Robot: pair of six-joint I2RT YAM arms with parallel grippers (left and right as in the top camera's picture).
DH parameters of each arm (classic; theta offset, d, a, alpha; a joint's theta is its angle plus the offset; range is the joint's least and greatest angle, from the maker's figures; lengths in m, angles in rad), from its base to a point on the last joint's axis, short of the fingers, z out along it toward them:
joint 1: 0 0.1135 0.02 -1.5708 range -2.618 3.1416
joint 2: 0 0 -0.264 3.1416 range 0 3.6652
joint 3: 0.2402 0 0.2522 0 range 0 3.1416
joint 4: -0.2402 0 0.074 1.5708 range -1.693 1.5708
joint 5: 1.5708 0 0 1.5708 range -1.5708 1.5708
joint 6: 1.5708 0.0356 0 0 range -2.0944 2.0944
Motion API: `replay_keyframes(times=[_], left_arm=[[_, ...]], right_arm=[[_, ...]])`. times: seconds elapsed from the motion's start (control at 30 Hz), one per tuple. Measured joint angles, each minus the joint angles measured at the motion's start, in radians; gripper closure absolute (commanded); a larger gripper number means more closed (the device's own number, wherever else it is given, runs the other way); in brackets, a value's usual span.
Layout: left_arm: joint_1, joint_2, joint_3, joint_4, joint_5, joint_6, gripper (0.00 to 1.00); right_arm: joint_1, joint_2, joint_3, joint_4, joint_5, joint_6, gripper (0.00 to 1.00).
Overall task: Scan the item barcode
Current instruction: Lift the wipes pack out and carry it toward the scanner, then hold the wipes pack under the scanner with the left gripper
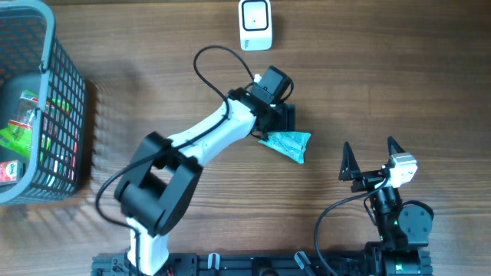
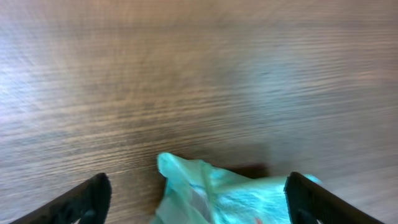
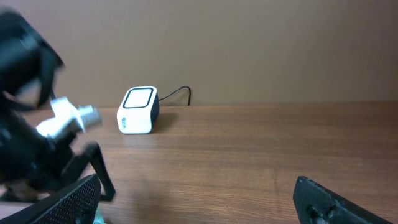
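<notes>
Left tool [image 2: 198,186] wide open over packet [image 1: 288,144]; nothing held; scan not yet made.

Packet: teal, crumpled, flat on the table [image 1: 383,69], well apart from the scanner [image 1: 255,24], on its robot-ward side and a shade to the right. Left wrist view: it lies between the spread fingers [image 2: 87,199], no pad pressing it. Whether this is a reach-in or a set-down I cannot tell; my reading is the pick-up step. No barcode visible on the upper face. Right tool [image 1: 370,157]: jaws at full spread, empty, parked further from the scanner than the packet, out to the right. Next move, as I judge it: close on the packet, lift, carry it to the scanner, and turn the coded face toward the window. Thin foil may slip or crease, so grip mid-body.
</notes>
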Motion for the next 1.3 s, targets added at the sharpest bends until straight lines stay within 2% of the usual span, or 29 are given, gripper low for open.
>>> replay_keyframes(times=[0.1, 0.17, 0.2, 0.27, 0.4, 0.5, 0.67, 0.73, 0.77, 0.8, 0.87, 0.9, 0.93, 1.0, 1.23, 1.3], left_arm=[[0.001, -0.090, 0.029, -0.050, 0.004, 0.029, 0.96], [0.007, -0.107, 0.037, -0.101, 0.057, 0.057, 0.96], [0.017, -0.101, 0.036, -0.142, 0.133, 0.092, 0.96], [0.023, -0.086, 0.036, -0.146, 0.192, 0.121, 0.96], [0.024, -0.011, 0.036, -0.146, 0.231, 0.137, 0.95], [0.024, 0.072, 0.037, -0.180, 0.237, 0.137, 0.91], [0.026, 0.083, 0.053, -0.232, 0.236, 0.136, 0.62], [0.027, 0.083, 0.069, -0.256, 0.234, 0.134, 0.39], [0.030, 0.083, 0.084, -0.271, 0.226, 0.137, 0.21], [0.036, 0.082, 0.095, -0.274, 0.216, 0.139, 0.13], [0.050, 0.061, 0.121, -0.275, 0.201, 0.138, 0.14], [0.055, 0.043, 0.127, -0.276, 0.194, 0.136, 0.23], [0.060, 0.013, 0.132, -0.278, 0.190, 0.137, 0.43], [0.060, -0.036, 0.144, -0.277, 0.184, 0.137, 0.67], [0.053, 0.040, 0.140, -0.254, -0.007, 0.137, 0.64], [0.053, 0.083, 0.122, -0.201, -0.020, 0.137, 0.53]], right_arm=[[0.000, 0.000, 0.000, 0.000, 0.000, 0.000, 0.00], [0.000, 0.000, 0.000, 0.000, 0.000, 0.000, 0.00], [0.000, 0.000, 0.000, 0.000, 0.000, 0.000, 0.00], [0.000, 0.000, 0.000, 0.000, 0.000, 0.000, 0.00], [0.000, 0.000, 0.000, 0.000, 0.000, 0.000, 0.00], [0.000, 0.000, 0.000, 0.000, 0.000, 0.000, 0.00], [0.000, 0.000, 0.000, 0.000, 0.000, 0.000, 0.00], [0.000, 0.000, 0.000, 0.000, 0.000, 0.000, 0.00], [0.000, 0.000, 0.000, 0.000, 0.000, 0.000, 0.00], [0.000, 0.000, 0.000, 0.000, 0.000, 0.000, 0.00], [0.000, 0.000, 0.000, 0.000, 0.000, 0.000, 0.00], [0.000, 0.000, 0.000, 0.000, 0.000, 0.000, 0.00], [0.000, 0.000, 0.000, 0.000, 0.000, 0.000, 0.00], [0.000, 0.000, 0.000, 0.000, 0.000, 0.000, 0.00], [0.000, 0.000, 0.000, 0.000, 0.000, 0.000, 0.00], [0.000, 0.000, 0.000, 0.000, 0.000, 0.000, 0.00]])
